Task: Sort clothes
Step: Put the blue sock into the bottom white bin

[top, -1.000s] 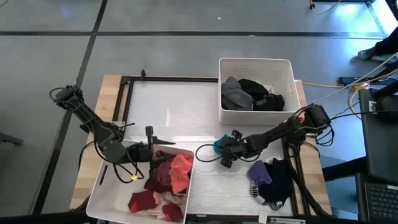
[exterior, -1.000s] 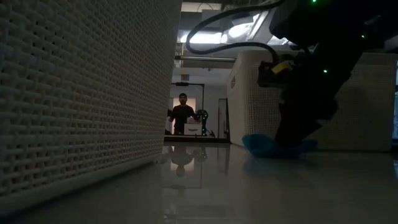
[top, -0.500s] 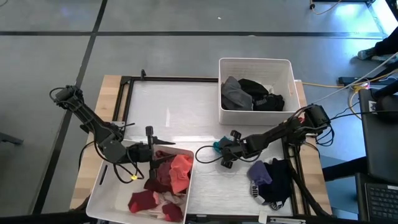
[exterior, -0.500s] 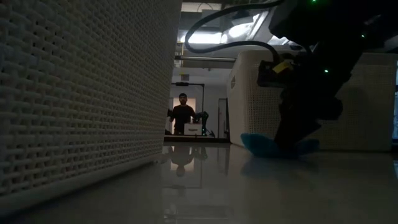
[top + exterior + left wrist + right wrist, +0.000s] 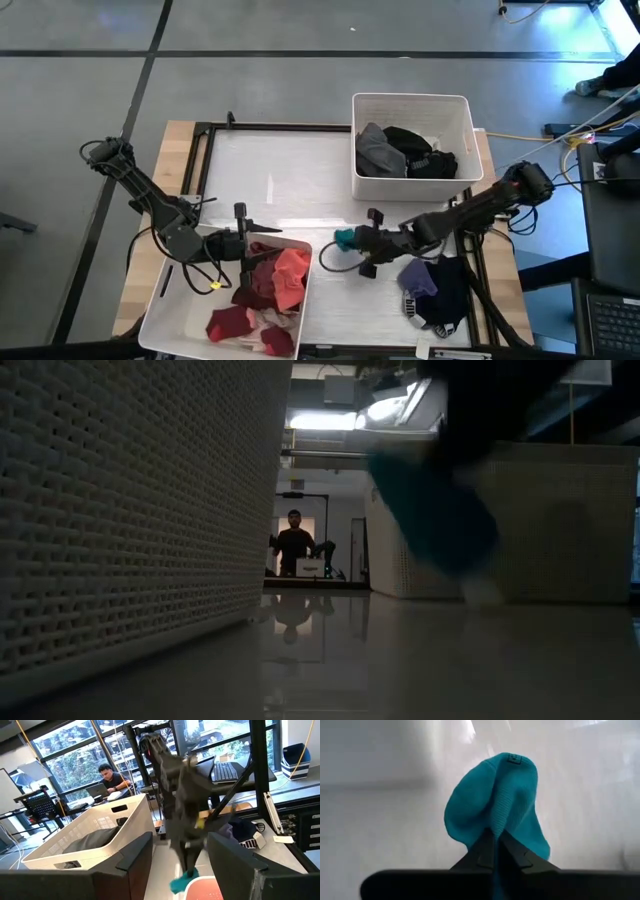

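On the left side of the table I see my left gripper (image 5: pixel 243 238). It hangs over the near edge of the left bin (image 5: pixel 175 315), with its fingers partly open and nothing in them. That arm is just waiting.

Inside that bin lie the warm-colored clothes (image 5: pixel 265 295): red, pink and maroon ones in a heap.

Next comes the bare white middle of the table (image 5: pixel 270 180). Here is my right gripper (image 5: pixel 352 240). Its fingers are pinched tight on a small teal garment (image 5: pixel 343 239). In the right wrist view the teal garment (image 5: pixel 495 800) bunches up just past the fingertips (image 5: pixel 492 842), so I think I have a good hold. In the low view it looks lifted off the table, but that picture is smeared, so I am not sure.

Further back and to the right stands the far bin (image 5: pixel 410 105). It holds black and grey clothes (image 5: pixel 400 150). On the table at the right, near me, a purple and black pile (image 5: pixel 435 285) is not yet sorted.

So the step I am on is carrying the teal one to a bin. I think it belongs with the colored clothes in the left bin. Next I need to move it over that bin's rim, clear of my left gripper, and only then let go
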Action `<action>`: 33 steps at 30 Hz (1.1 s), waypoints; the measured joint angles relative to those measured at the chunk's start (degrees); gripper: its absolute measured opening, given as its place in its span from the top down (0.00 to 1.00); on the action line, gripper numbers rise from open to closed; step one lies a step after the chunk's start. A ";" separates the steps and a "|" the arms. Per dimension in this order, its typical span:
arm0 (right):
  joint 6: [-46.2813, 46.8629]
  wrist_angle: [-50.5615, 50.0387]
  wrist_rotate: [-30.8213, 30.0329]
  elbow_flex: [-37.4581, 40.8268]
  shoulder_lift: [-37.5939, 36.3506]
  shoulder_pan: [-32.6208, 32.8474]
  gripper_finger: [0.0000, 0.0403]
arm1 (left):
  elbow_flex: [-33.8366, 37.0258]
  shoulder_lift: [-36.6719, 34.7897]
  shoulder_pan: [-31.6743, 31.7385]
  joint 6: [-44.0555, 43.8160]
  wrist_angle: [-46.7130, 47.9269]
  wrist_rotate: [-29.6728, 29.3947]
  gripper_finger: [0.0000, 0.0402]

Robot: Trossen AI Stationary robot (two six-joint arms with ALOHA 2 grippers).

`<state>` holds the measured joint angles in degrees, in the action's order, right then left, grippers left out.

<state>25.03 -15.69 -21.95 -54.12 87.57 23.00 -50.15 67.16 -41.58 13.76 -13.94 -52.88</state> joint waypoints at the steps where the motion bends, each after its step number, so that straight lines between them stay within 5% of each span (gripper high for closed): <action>1: -1.33 0.31 -0.52 -1.70 -0.38 0.64 0.98 | 0.00 0.00 0.00 0.02 0.01 0.00 0.55; 13: -18.87 10.34 -2.40 -17.13 -0.59 4.77 0.98 | 0.00 0.00 0.00 -0.11 0.07 0.00 0.55; 23: -30.40 35.11 9.90 -17.14 4.27 4.72 0.96 | 0.00 0.00 0.00 0.04 0.05 0.00 0.55; 33: -31.30 47.76 16.94 -17.14 11.55 1.22 0.96 | 0.00 0.00 0.00 -0.05 0.05 0.00 0.55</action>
<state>-6.27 32.07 -5.01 -71.26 99.12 24.22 -50.15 67.16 -41.58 13.72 -13.89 -52.88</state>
